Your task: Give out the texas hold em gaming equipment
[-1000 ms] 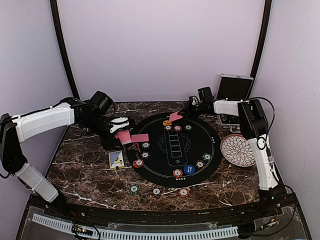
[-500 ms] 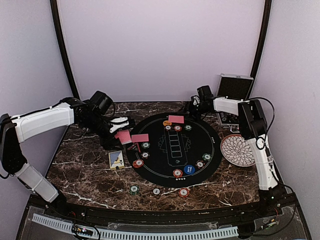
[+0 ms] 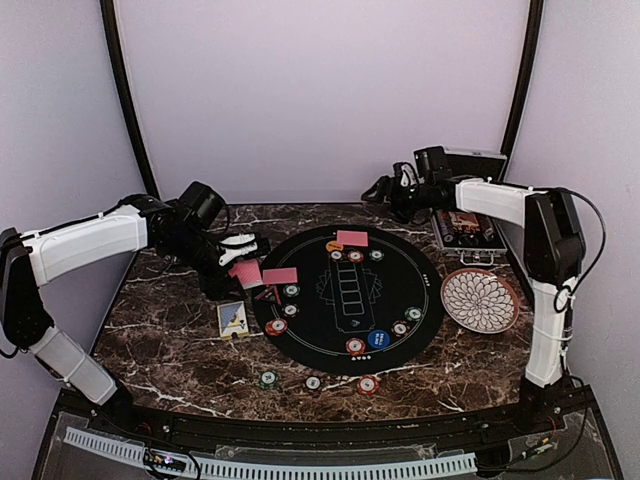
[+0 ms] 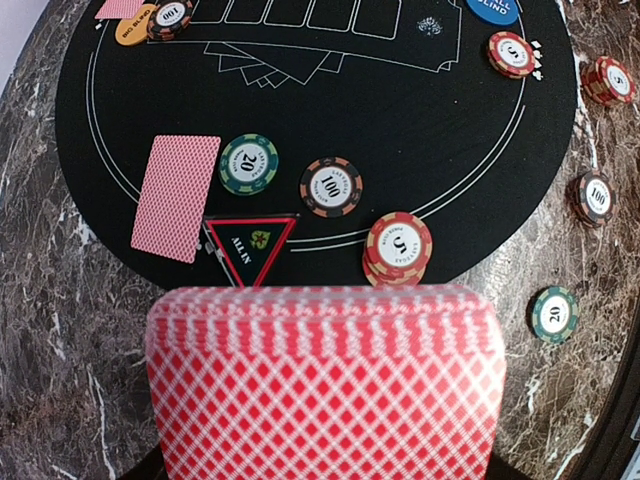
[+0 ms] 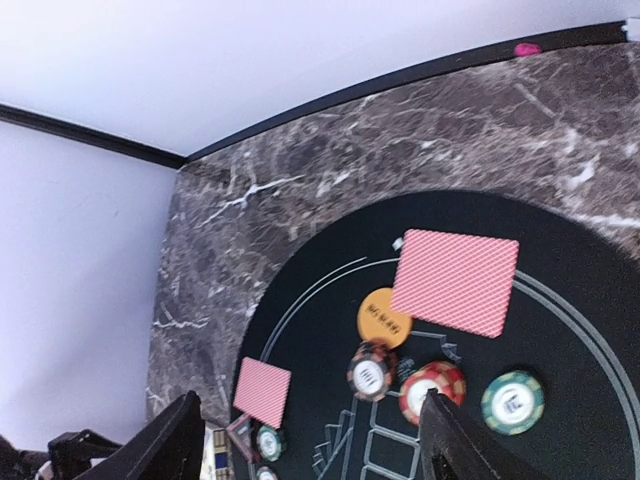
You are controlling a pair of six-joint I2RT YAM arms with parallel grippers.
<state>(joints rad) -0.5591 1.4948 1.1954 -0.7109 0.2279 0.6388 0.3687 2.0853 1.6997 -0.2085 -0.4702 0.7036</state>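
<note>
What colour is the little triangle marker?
Black triangle marker, red border; left wrist view shows it best.

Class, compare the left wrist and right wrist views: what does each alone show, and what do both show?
Left wrist only: a stack of red-backed playing cards close to the lens, and a black triangular all-in marker. Right wrist only: the open right pincer and a black wall strip. Both: the orange button disc on the round black felt mat.

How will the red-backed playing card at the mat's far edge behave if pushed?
The red-backed playing card lies flat on the black round mat, so it probably slides rather than tips. It looks thin: likely light and bendy.
</note>
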